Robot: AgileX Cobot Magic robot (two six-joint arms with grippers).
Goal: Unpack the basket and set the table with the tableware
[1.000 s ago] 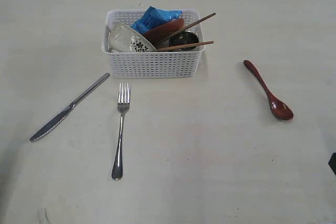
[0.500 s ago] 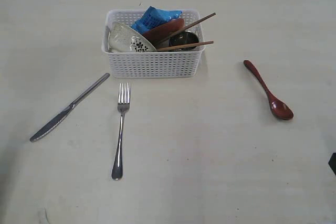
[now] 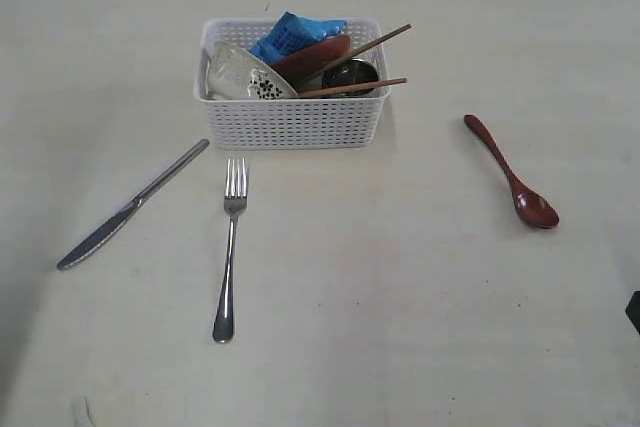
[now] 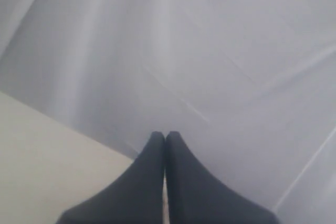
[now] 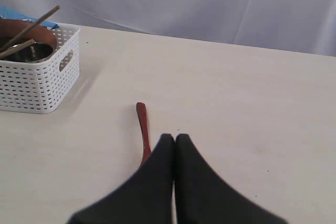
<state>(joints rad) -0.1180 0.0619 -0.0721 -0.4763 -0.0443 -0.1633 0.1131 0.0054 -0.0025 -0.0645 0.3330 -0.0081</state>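
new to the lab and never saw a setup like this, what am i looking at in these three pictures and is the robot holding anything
This is a robot with two arms, each ending in a pair of dark jaws. The wide picture comes from a camera off the arms that looks down on the table. The other two come from cameras on the wrists, so each shows its own jaws up close. The left jaws and the right jaws are both pressed shut and hold nothing. The left wrist camera faces mostly a pale grey curtain.

On the table lie a knife, a fork and a dark red spoon. The white basket holds a pale bowl, a reddish-brown plate, a steel cup, chopsticks and a blue bag.
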